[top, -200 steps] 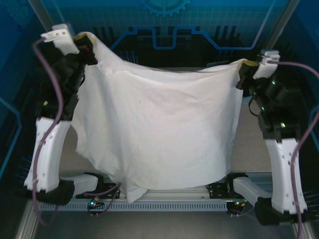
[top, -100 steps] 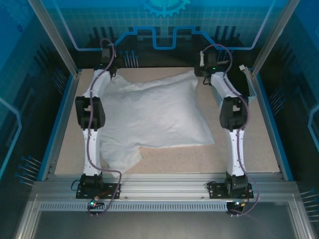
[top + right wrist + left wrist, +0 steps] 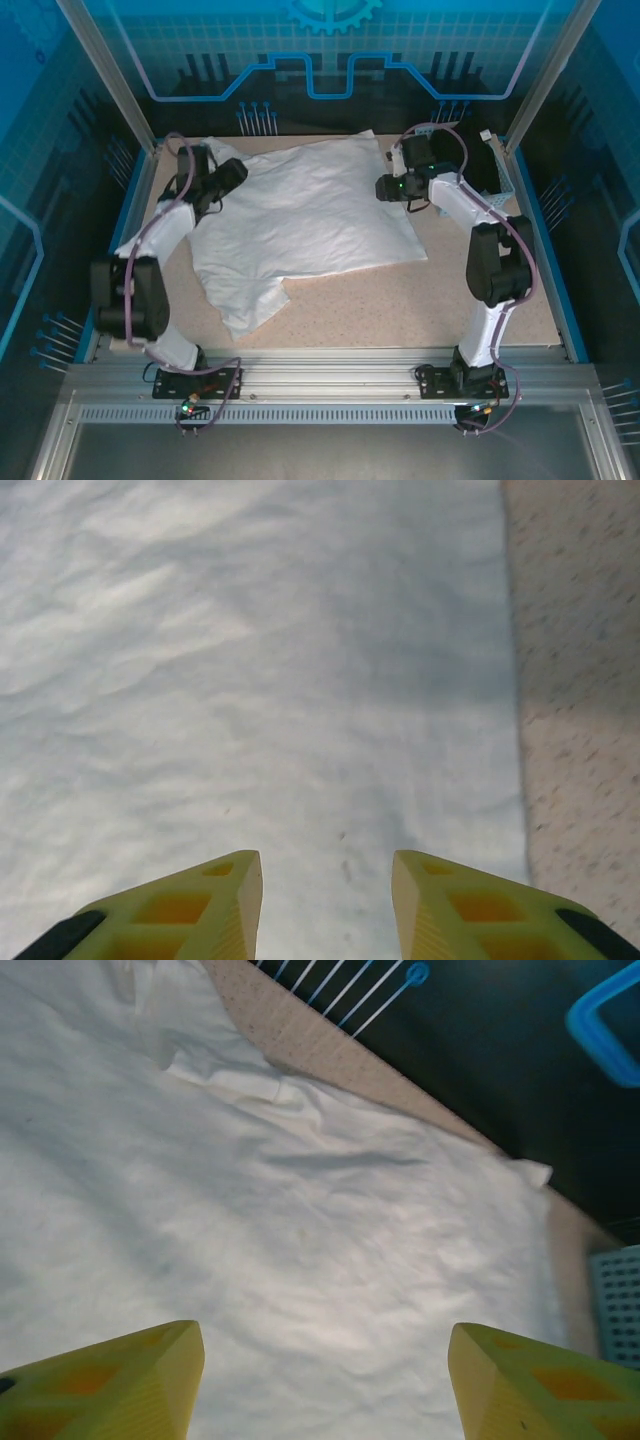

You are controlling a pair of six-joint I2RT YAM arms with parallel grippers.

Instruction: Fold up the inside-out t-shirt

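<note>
The inside-out t-shirt lies spread on the speckled table, plain white and lightly wrinkled, with a flap trailing toward the near left. My left gripper hovers over its far left part. In the left wrist view the left gripper is open wide, with the shirt below and nothing between the yellow fingers. My right gripper hovers over the shirt's far right part. In the right wrist view the right gripper is open above the cloth, near its right edge.
A light blue basket stands beyond the shirt's far right corner. Bare table runs along the shirt's right edge. Blue walls and frame posts enclose the table, with the arm bases at the near rail.
A second ago both grippers held the shirt up by its top corners. It has since been laid flat on the table; both grippers have opened, let go and pulled back slightly.
</note>
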